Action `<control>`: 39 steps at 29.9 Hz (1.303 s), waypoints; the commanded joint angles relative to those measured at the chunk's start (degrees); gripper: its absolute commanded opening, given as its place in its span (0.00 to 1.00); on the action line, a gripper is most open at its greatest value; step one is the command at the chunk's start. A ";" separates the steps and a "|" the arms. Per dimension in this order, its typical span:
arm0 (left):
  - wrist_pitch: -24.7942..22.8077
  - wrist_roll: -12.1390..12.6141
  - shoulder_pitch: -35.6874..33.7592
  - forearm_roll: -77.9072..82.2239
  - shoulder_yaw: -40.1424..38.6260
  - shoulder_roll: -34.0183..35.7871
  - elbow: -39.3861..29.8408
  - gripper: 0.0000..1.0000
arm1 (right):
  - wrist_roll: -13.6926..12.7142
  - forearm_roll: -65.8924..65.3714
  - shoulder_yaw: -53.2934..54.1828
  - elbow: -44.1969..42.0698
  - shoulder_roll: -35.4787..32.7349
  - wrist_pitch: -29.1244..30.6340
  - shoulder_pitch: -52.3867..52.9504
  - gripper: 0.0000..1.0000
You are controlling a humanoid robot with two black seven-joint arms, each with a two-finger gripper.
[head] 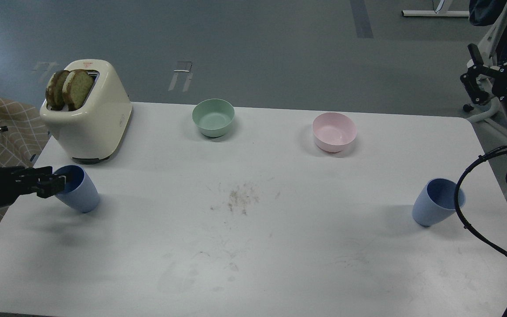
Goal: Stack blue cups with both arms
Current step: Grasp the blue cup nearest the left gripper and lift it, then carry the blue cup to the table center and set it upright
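Two blue cups stand upright on the white table (253,246). The left blue cup (79,193) is at the table's left edge, in front of the toaster. My left gripper (57,176) comes in from the left and sits at this cup's near rim, one fingertip over the opening and one outside. Its dark fingers lie close together, so I cannot tell if they pinch the rim. The right blue cup (436,207) stands free near the right edge. My right gripper (473,72) hangs high at the far right, well above and behind that cup. Its fingers are not clear.
A cream toaster (88,116) with two bread slices stands at the back left, just behind the left cup. A mint-green bowl (213,116) and a pink bowl (334,131) sit along the back. A black cable (460,207) loops in front of the right cup's rim.
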 commanded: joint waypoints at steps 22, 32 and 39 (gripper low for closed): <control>-17.63 -1.67 -25.05 4.03 -0.08 -9.88 -14.63 0.00 | 0.21 0.00 0.66 -0.09 -1.74 0.00 -1.51 1.00; -17.63 2.28 -36.66 8.87 11.23 -27.81 -11.48 0.00 | 0.21 0.00 2.06 0.08 -1.83 0.00 -2.74 1.00; -17.63 2.64 -37.72 10.27 13.79 -35.65 -2.07 0.00 | 0.13 2.44 3.37 0.17 -1.74 0.00 -3.26 1.00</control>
